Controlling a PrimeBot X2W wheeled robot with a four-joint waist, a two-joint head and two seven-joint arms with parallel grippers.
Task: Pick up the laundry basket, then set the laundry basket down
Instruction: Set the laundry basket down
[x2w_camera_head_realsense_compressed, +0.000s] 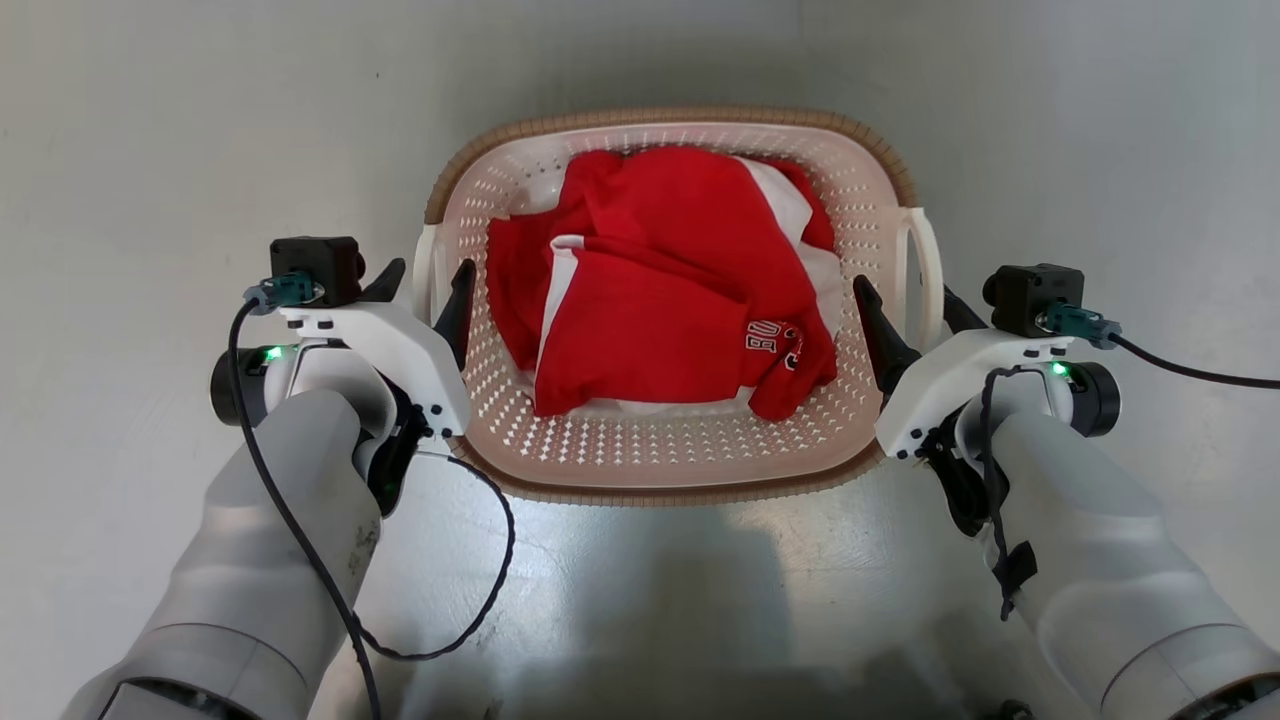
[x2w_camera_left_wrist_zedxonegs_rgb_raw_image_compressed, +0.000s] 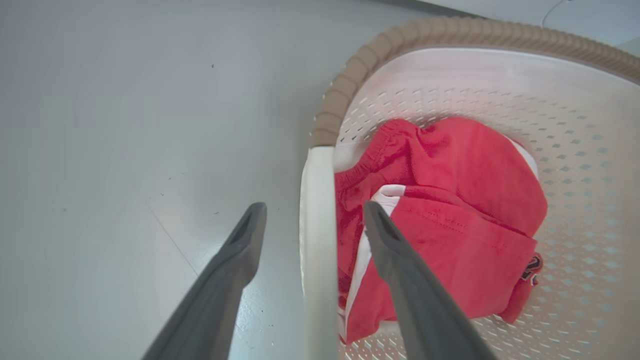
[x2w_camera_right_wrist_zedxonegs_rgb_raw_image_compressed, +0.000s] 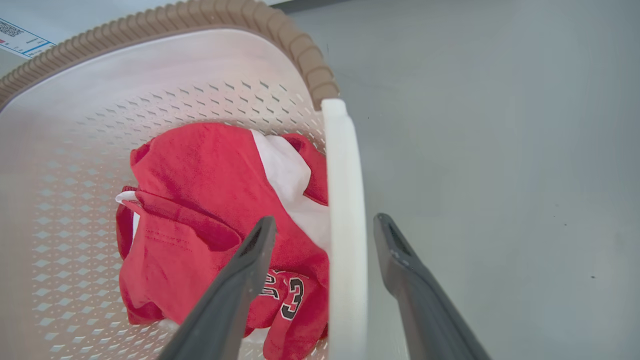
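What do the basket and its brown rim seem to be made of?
The laundry basket: probably moulded plastic, cream, slightly glossy; smooth walls with regular perforations. The brown rim: likely plastic too, matt; even ribs imitate weaving, though real fibre is possible.

Colour check: cream-white perforated plastic laundry basket (x2w_camera_head_realsense_compressed: 650, 445) and crumpled red jersey cloth (x2w_camera_head_realsense_compressed: 660, 290).

Basket walls cream-white, pierced in regular rows of small diamond holes; rim (x2w_camera_head_realsense_compressed: 660, 118) tan-brown, ribbed in a woven look; loop side handles (x2w_camera_head_realsense_compressed: 927, 260) plain white. Cloth bright red with white panels and white edging; lettering and numeral 3 (x2w_camera_right_wrist_zedxonegs_rgb_raw_image_compressed: 292, 300) black, outlined white. Floor (x2w_camera_head_realsense_compressed: 150, 150) pale grey, faintly speckled. On left gripper (x2w_camera_head_realsense_compressed: 430, 268) and right gripper (x2w_camera_head_realsense_compressed: 902, 288): dark grey fingers, white housings, black camera blocks, green lights. Forearms light grey, cables black.
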